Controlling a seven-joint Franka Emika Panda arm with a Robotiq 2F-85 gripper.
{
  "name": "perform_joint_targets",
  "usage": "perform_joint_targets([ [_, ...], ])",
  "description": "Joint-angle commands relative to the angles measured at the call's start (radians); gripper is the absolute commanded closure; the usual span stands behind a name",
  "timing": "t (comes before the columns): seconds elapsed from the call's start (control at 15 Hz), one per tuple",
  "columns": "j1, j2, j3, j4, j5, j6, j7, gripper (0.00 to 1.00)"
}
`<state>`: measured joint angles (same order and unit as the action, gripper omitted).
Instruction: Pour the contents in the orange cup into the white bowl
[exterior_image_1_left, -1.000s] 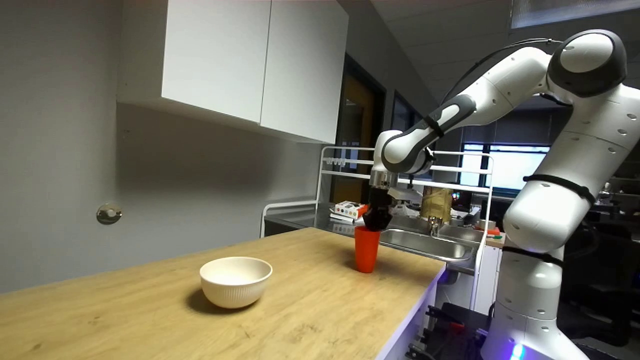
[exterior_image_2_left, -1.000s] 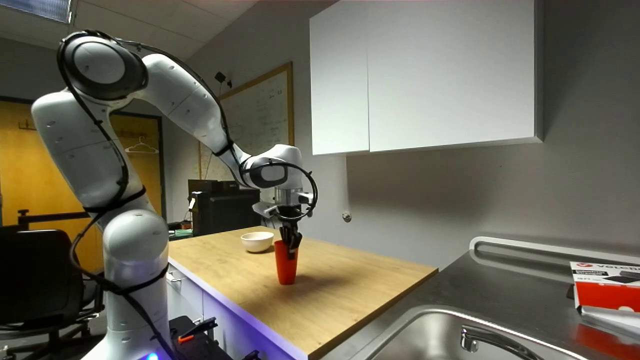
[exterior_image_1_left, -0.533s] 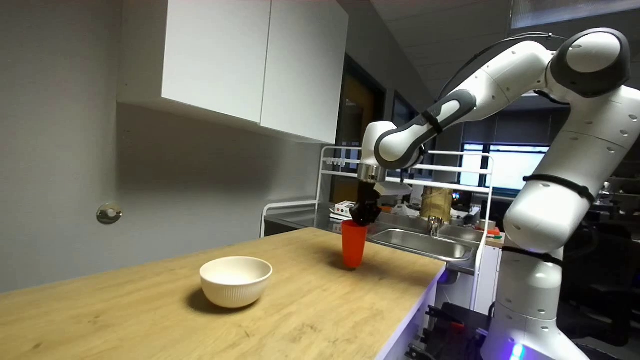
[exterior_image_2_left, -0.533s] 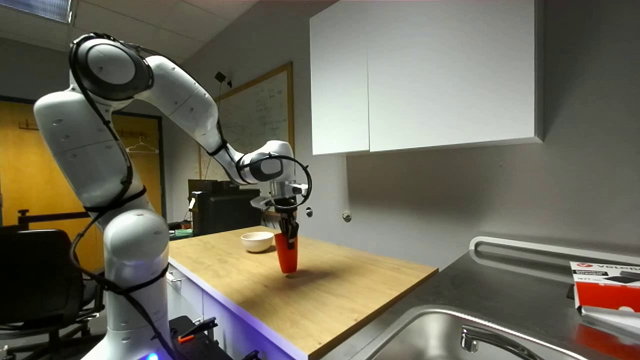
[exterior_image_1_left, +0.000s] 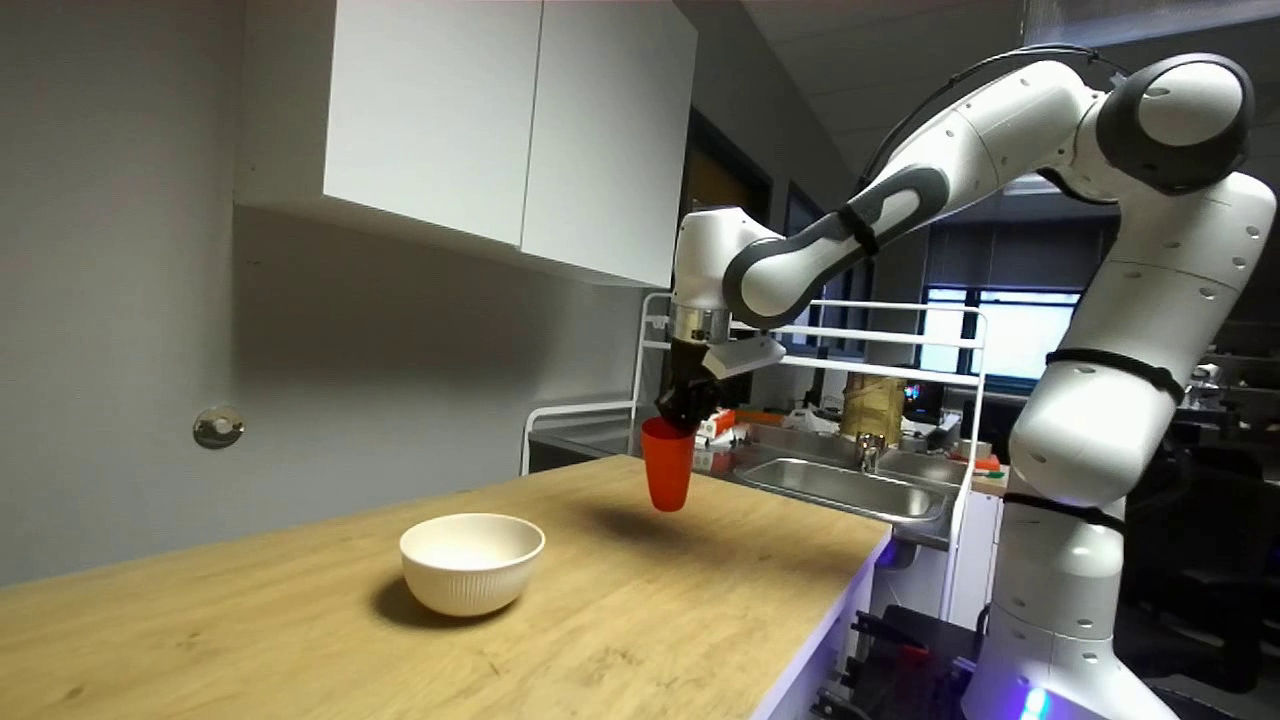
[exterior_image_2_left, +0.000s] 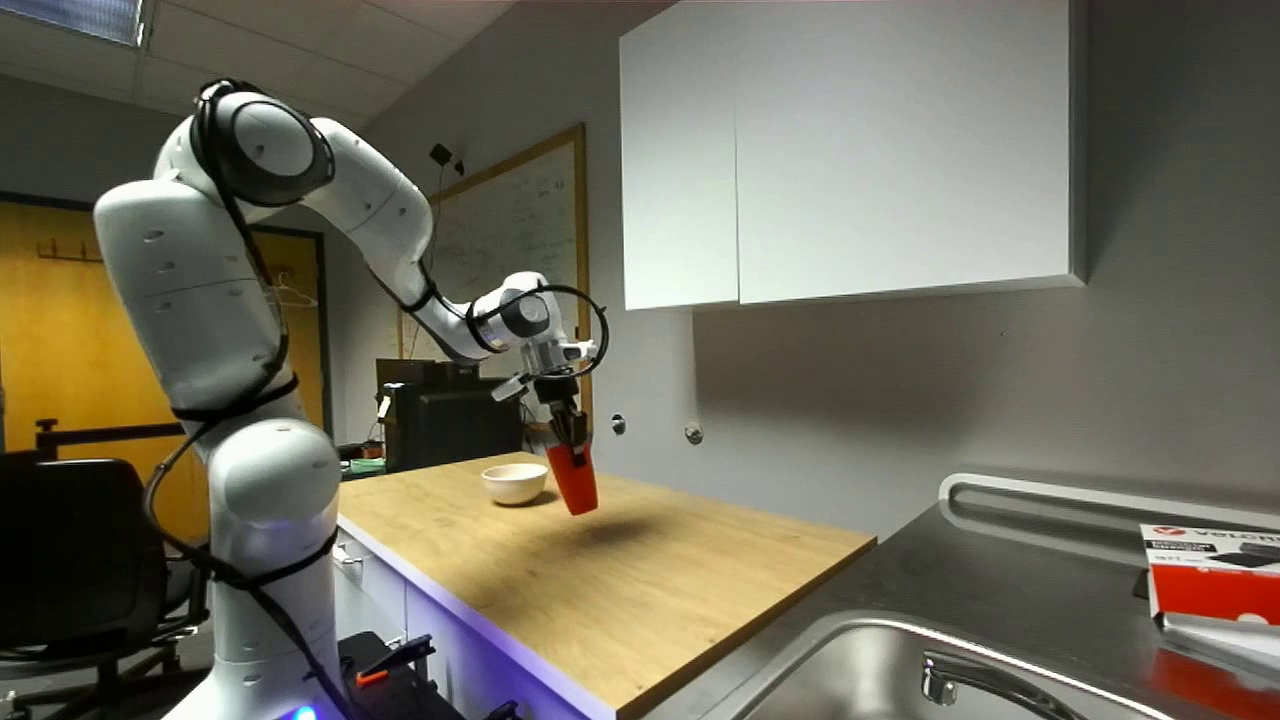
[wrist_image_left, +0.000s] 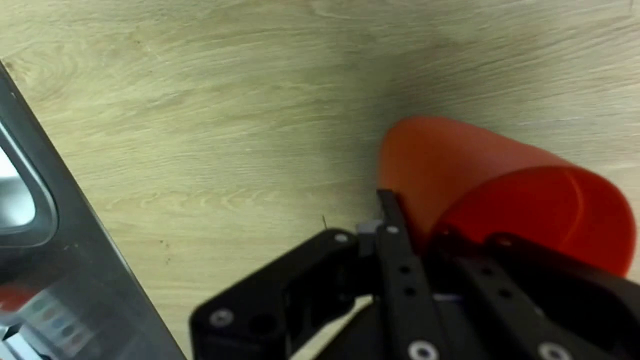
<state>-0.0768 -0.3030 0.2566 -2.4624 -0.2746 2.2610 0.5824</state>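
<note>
The orange cup (exterior_image_1_left: 667, 470) hangs in the air above the wooden counter, slightly tilted; it also shows in an exterior view (exterior_image_2_left: 576, 486) and in the wrist view (wrist_image_left: 450, 150). My gripper (exterior_image_1_left: 685, 415) is shut on the cup's wall at the rim, one finger outside and one inside, as the wrist view (wrist_image_left: 416, 212) shows. The cup's bottom is off the counter, with its shadow below. The white bowl (exterior_image_1_left: 472, 578) stands upright on the counter, apart from the cup; it also shows in an exterior view (exterior_image_2_left: 515, 485). It is out of the wrist view. The cup's contents are not visible.
The wooden counter (exterior_image_1_left: 620, 630) ends at a front edge near the robot base. A sink (exterior_image_2_left: 860, 670) and a red-white box (exterior_image_2_left: 1210, 575) lie beyond its end. A wall cabinet (exterior_image_1_left: 430, 120) hangs above. A white rack (exterior_image_1_left: 880, 370) stands by the sink.
My gripper has lifted the orange cup higher off the counter and moved it toward the bowl. The cup has tilted slightly. The bowl has not moved.
</note>
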Motion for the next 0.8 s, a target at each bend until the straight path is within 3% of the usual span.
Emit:
perform_joint_targets([
  [0.0,0.042,0.074,0.04,0.126,-0.075,-0.089,0.085,0.99],
  [0.73,0.273,0.371,0.088,0.426,-0.323,-0.313,0.261,0.99],
])
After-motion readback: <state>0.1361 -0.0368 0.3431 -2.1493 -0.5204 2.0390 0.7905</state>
